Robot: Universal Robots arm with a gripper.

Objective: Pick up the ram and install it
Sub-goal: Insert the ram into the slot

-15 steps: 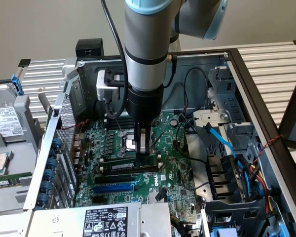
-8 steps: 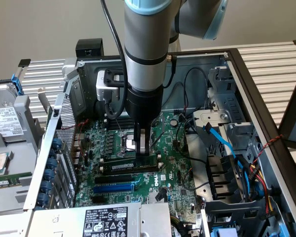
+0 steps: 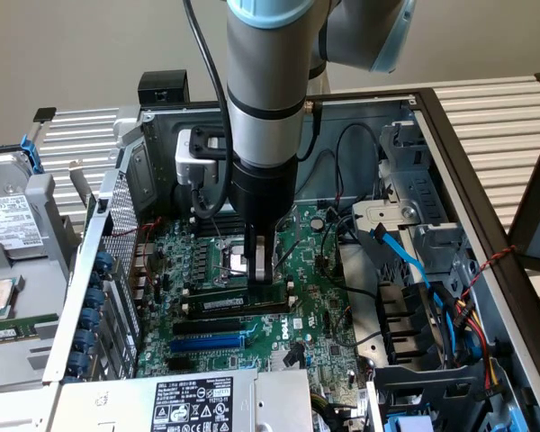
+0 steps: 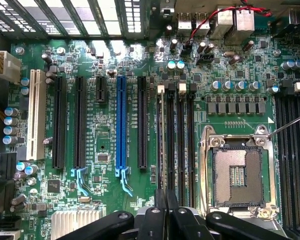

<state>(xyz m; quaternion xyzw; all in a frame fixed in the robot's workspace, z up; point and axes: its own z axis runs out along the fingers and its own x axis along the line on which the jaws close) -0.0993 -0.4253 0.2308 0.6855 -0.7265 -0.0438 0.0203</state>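
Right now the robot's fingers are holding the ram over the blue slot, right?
Not over the blue one. The fingers hold the ram apart from the blue slot, with a black slot lying between them. The exterior view shows it.

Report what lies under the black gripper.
A long dark-green ram stick stands edge-up on the green motherboard under the shut gripper. Its fingertips cover the stretch of stick directly beneath them.

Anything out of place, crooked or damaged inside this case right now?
Nothing looks damaged. The ram sits straight along its slot, pinched by the gripper. Only oddity: the CPU socket is bare, with no processor in it.
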